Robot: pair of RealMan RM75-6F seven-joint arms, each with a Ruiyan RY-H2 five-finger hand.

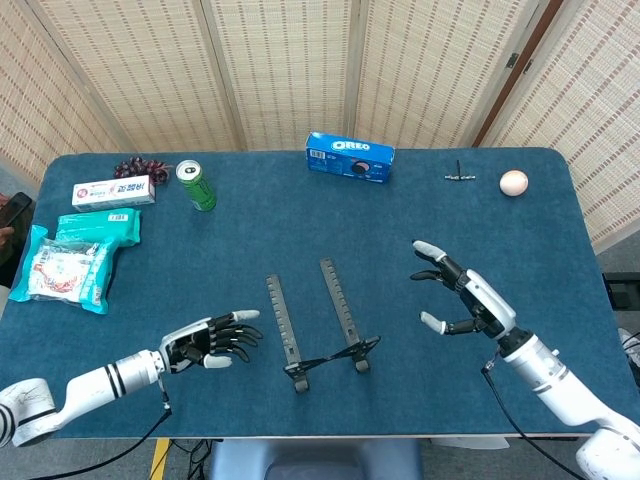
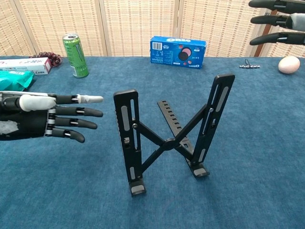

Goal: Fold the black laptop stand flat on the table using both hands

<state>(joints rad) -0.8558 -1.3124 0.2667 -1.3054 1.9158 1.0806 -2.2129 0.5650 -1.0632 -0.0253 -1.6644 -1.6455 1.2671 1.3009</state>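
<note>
Your left hand (image 1: 208, 343) hovers empty with its fingers spread, pointing at the laptop stand (image 2: 167, 136), near it but apart. The chest view shows that stand propped open on the blue felt table (image 1: 500, 240), its slotted black bars joined by braces crossing in an X; from the head view it reads as two thin notched strips. Your right hand (image 1: 462, 300) is also empty, fingers apart, well clear on the stand's other side.
</note>
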